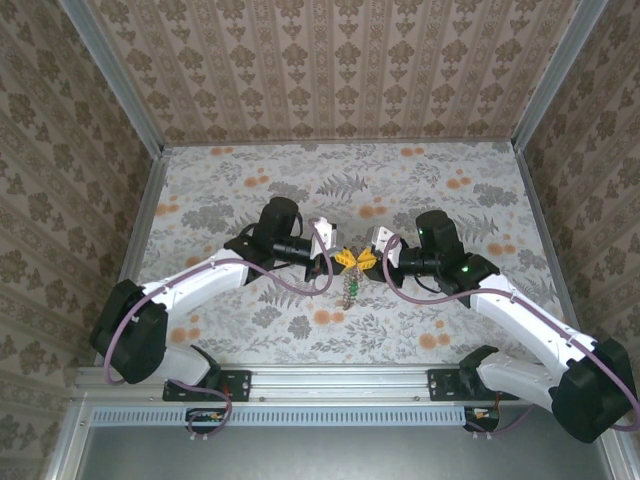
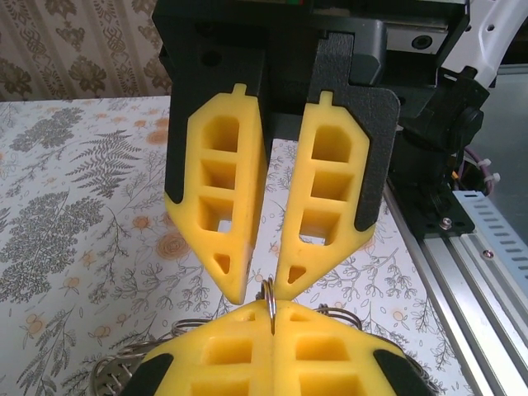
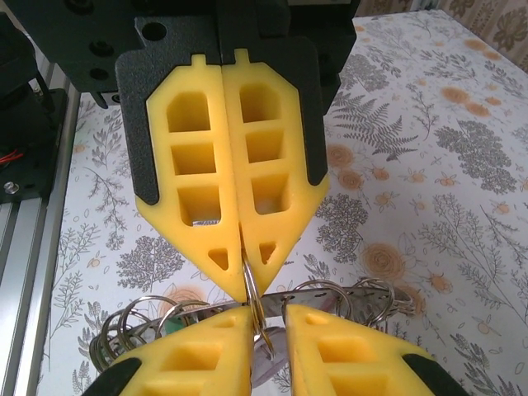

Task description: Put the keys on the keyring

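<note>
2 claws tip to tip. My left claw (image 3: 245, 276) clamps the keyring (image 2: 271, 307) edge; my right claw (image 2: 261, 290) straddles it, jaws slightly apart, grip unclear.

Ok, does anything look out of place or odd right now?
Nothing looks spilled or damaged. The left gripper and right gripper meet tip to tip around one thin ring, with a tangle of rings bunched beneath.

High rear overview, two facing wrist close-ups
</note>
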`<action>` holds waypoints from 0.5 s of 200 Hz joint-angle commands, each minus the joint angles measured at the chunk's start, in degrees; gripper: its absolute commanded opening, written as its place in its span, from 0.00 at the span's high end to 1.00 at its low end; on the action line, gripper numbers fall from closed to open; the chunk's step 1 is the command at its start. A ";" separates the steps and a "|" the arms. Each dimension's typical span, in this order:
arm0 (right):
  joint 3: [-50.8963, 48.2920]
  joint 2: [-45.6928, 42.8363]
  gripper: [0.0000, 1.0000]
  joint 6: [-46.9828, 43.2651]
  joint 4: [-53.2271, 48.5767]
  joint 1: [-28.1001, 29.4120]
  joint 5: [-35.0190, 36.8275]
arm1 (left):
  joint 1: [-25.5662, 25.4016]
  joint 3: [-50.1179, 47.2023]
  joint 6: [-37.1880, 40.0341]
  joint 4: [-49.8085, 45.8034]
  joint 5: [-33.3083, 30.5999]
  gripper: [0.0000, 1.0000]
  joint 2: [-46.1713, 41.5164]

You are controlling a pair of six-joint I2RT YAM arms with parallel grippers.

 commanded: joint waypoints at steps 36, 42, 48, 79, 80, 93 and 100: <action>1.57 0.54 0.85 0.31 1.87 0.14 -2.40 | -0.80 2.89 1.97 -1.19 1.53 1.00 -1.43; 1.56 0.60 0.86 0.28 1.92 0.14 -2.40 | -0.76 2.89 2.01 -1.24 1.51 1.00 -1.38; 1.49 0.64 0.86 0.31 2.06 0.16 -2.32 | -0.81 2.89 2.04 -1.30 1.50 1.00 -1.38; 1.31 0.31 0.84 0.49 2.28 0.14 -2.40 | -0.74 2.85 2.31 -1.71 1.68 1.00 -1.39; 1.31 0.30 0.84 0.49 2.34 0.14 -2.44 | -0.74 2.87 2.32 -1.67 1.68 1.00 -1.39; 1.31 0.22 0.89 0.49 2.32 0.14 -2.62 | -0.75 2.85 2.25 -1.63 1.75 1.00 -1.38; 1.33 0.27 0.92 0.43 2.25 0.14 -2.66 | -0.81 2.73 2.24 -1.51 1.76 1.00 -1.38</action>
